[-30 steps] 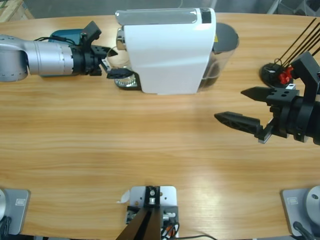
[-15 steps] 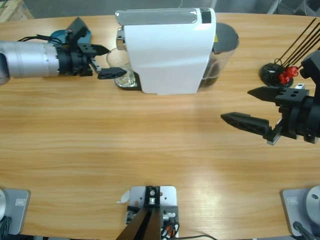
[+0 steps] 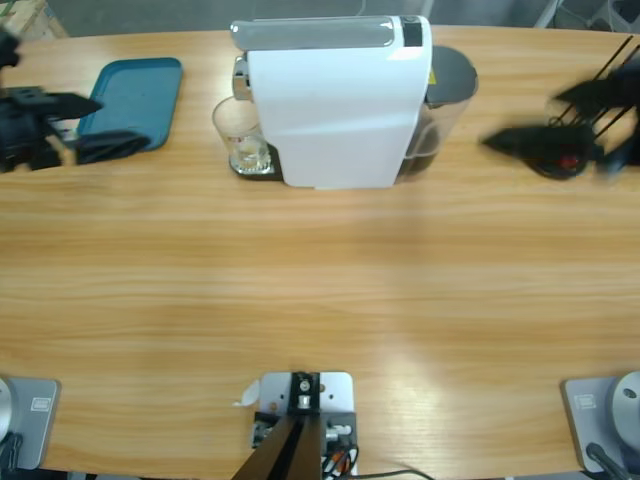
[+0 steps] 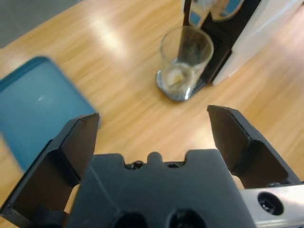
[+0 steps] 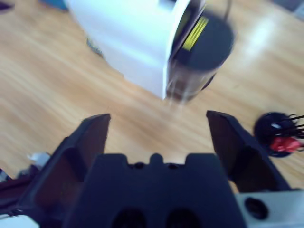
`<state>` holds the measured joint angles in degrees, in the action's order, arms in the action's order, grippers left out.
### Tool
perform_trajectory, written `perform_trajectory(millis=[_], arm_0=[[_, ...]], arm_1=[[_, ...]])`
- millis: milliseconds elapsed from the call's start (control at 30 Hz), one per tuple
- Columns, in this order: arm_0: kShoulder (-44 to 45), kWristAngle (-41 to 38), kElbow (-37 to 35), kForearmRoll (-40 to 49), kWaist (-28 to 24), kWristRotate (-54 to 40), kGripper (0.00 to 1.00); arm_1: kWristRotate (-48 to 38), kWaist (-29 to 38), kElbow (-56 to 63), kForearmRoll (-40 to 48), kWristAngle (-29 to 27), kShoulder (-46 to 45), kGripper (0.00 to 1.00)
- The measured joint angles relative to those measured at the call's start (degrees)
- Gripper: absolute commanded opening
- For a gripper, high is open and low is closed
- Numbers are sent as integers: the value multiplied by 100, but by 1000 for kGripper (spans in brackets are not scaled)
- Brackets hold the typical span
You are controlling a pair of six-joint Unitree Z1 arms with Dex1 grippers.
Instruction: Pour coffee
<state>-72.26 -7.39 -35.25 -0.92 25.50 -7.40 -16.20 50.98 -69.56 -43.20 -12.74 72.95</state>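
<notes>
A clear glass (image 3: 240, 138) stands on the round drip plate under the spout of the white coffee machine (image 3: 335, 105). The glass (image 4: 186, 57) is empty. My left gripper (image 3: 105, 123) is open at the far left, over the edge of the blue tray, well apart from the glass. In the left wrist view the left gripper (image 4: 153, 121) holds nothing. My right gripper (image 3: 530, 122) is open at the far right, beside the capsule stand. The right wrist view shows the right gripper (image 5: 156, 118) open, facing the machine (image 5: 133, 42).
A blue tray (image 3: 140, 95) lies left of the machine. The machine's dark water tank (image 3: 447, 90) sits at its right side. A black capsule stand (image 3: 560, 160) with wire stems and red capsules (image 5: 286, 143) stands at the far right.
The left gripper has drawn back left from the glass to the table's left edge. The right gripper has moved up and right toward the capsule stand. The glass stays under the spout.
</notes>
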Motion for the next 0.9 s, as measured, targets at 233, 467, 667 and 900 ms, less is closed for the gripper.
perform_trajectory(millis=[233,467,667,900], arm_0=[[1043,186,-27,1221,26,324,991],[1108,144,62,1356,32,335,991],[1108,144,76,1390,33,335,991],[1093,144,77,1390,34,335,991]], arm_1=[[45,-1516,-2657,-1829,877,1529,579],[524,-1791,-4166,-2379,1468,2709,112],[802,-2106,-4814,-2528,2102,3134,0],[837,-2124,-5054,-2759,2147,3460,0]])
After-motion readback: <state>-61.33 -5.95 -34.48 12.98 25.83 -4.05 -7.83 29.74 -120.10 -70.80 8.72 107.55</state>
